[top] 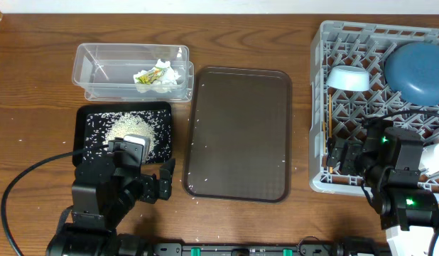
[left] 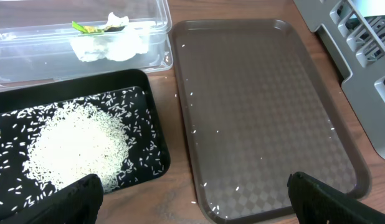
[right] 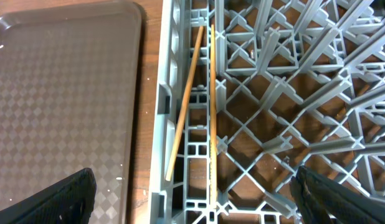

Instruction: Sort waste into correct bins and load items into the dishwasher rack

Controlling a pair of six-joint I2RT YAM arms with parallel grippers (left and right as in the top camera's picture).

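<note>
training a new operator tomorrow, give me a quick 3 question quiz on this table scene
1. Fill in: the crumpled tissue and the snack wrapper lie in the ____.
2. Where is the rice heap? A) dark-blue plate B) black tray C) white bowl
3. True or false: the chopsticks lie inside the dishwasher rack.
Key: 1 clear tub; 2 B; 3 true.
</note>
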